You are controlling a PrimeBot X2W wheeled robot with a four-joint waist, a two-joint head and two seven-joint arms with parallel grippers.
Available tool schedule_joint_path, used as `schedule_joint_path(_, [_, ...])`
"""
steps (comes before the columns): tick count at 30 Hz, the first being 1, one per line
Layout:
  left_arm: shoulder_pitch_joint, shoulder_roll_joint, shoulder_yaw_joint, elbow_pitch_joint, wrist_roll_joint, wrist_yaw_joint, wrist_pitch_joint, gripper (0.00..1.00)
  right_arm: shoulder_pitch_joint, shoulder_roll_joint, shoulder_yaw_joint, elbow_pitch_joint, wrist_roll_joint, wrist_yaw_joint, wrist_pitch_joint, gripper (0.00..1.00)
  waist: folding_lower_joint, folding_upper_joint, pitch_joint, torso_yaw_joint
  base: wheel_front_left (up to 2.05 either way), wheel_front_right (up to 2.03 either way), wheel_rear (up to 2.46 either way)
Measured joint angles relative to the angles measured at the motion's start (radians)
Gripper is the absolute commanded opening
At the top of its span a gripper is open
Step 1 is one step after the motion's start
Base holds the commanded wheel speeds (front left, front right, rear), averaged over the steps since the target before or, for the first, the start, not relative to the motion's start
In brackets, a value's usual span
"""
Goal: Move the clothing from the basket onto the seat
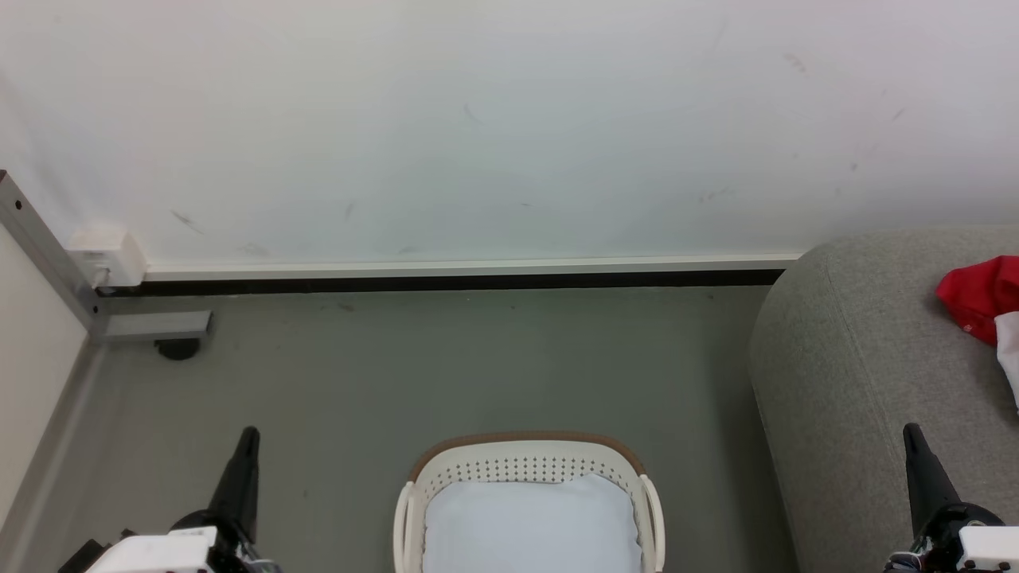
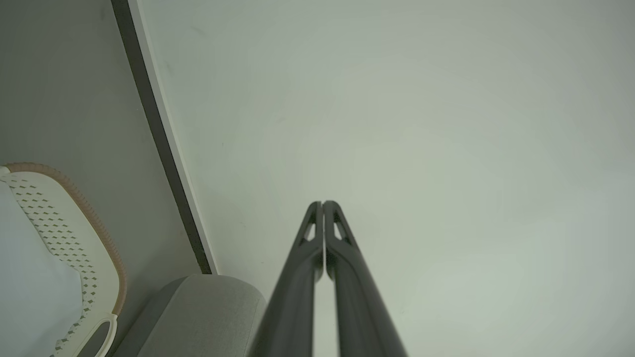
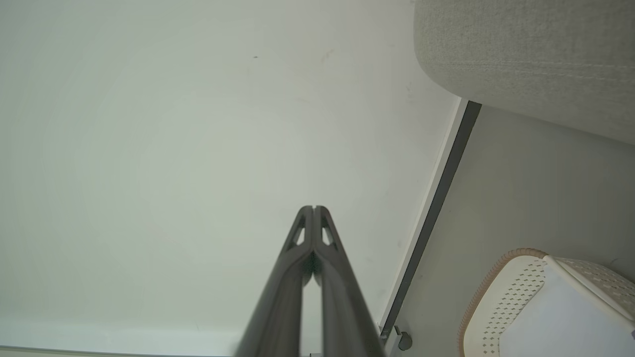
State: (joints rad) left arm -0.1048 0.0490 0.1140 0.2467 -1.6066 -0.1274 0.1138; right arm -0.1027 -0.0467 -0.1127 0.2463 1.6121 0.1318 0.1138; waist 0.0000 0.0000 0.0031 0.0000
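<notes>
Both closed on nothing: left claw (image 2: 323, 203) and right claw (image 3: 314, 208) have fingers pressed together in the wrist views. Basket (image 1: 525, 469) sits between them, pale pad (image 1: 529, 525) inside. Head view adds the red clothing (image 1: 981, 293) lying on the seat (image 1: 860, 358), far right.

White wall (image 1: 509, 119), grey floor (image 1: 478, 358), dark baseboard (image 1: 446, 281)

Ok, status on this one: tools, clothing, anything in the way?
Left tool shut, empty; right tool shut, empty. Red clothing on the seat; basket shows a pale pad, no garments. No obstruction seen.
</notes>
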Motion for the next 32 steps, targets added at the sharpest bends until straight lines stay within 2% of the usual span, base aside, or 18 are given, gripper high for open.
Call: schedule_joint_path(32, [0.000,0.000,0.000,0.000,0.000,0.000,0.000,0.00,0.000,0.000,0.000,0.000,0.000,0.000,0.000,0.00,0.0000,0.0000,0.000,0.000,0.00,0.00,0.00])
